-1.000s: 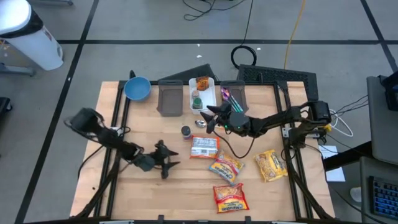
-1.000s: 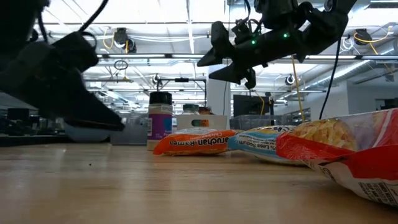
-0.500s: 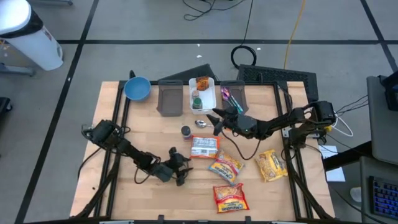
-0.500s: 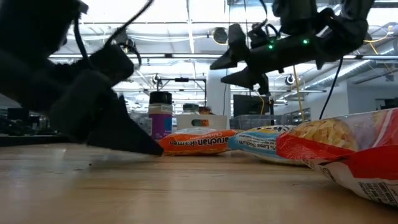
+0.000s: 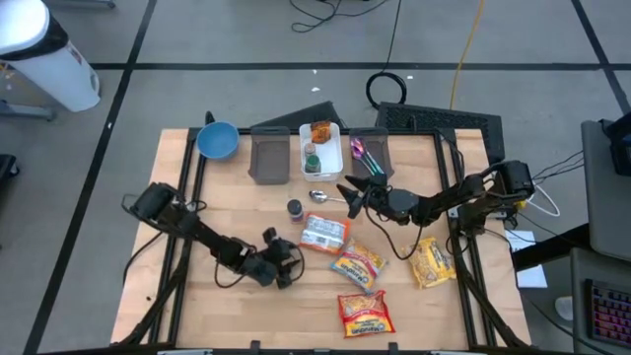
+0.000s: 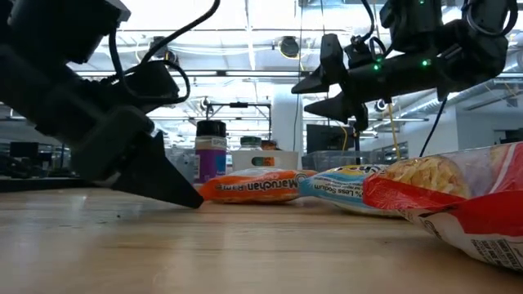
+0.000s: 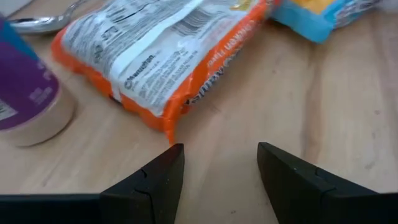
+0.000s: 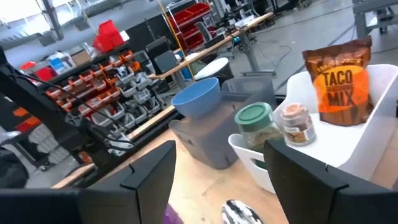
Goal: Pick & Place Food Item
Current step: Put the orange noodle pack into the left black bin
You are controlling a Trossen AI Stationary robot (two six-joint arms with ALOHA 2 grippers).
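Left gripper (image 5: 289, 266), jaws spread and empty, has swept along the bench (image 5: 227, 306) toward the orange ramen packet (image 5: 323, 233) at its two o'clock, suggesting a grasp is near.

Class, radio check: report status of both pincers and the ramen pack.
Left pincer open, low at table, facing ramen pack. Right pincer open, raised near spoon. Pack nudged; spice jar beside it.

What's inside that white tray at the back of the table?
The white tray holds a taco mix packet, a green-lidded jar and a smaller jar. Its floor beside them is bare.
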